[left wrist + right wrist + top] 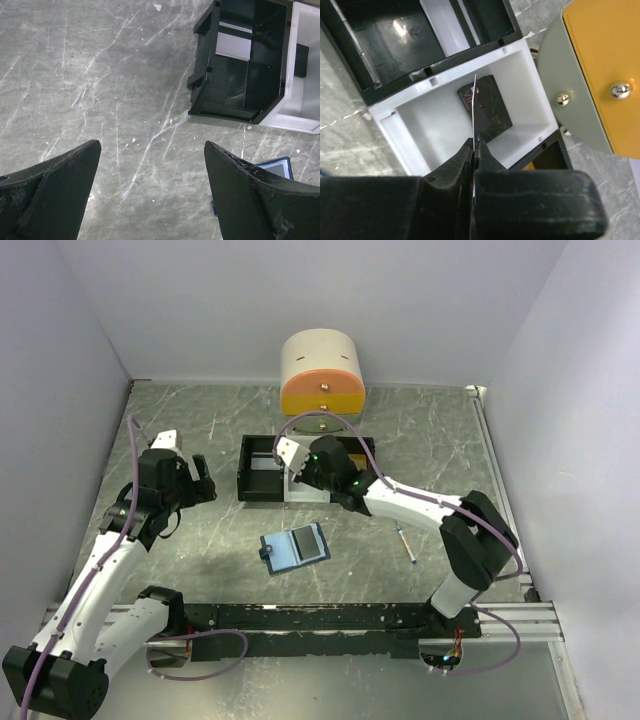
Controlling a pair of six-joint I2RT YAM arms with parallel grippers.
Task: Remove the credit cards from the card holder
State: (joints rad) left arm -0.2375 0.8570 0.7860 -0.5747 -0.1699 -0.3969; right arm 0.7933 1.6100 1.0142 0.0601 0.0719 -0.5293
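Observation:
The card holder (295, 547) lies open on the table's middle, light blue inside; its corner (276, 167) shows past my left finger. My right gripper (474, 142) is shut on a thin credit card (474, 100), seen edge-on, held over the white compartment (420, 120) of the tray. A dark card (489, 107) lies flat in that compartment. In the top view the right gripper (297, 456) hovers over the tray (262, 480). My left gripper (196, 480) stands open above bare table at the left, with nothing between its fingers (240, 185).
A round beige and orange container (322, 375) stands behind the tray, close to the right wrist (600, 65). A thin white pen (405, 542) lies right of the card holder. The tray's black compartments (240, 60) sit ahead of the left gripper. Walls enclose the table.

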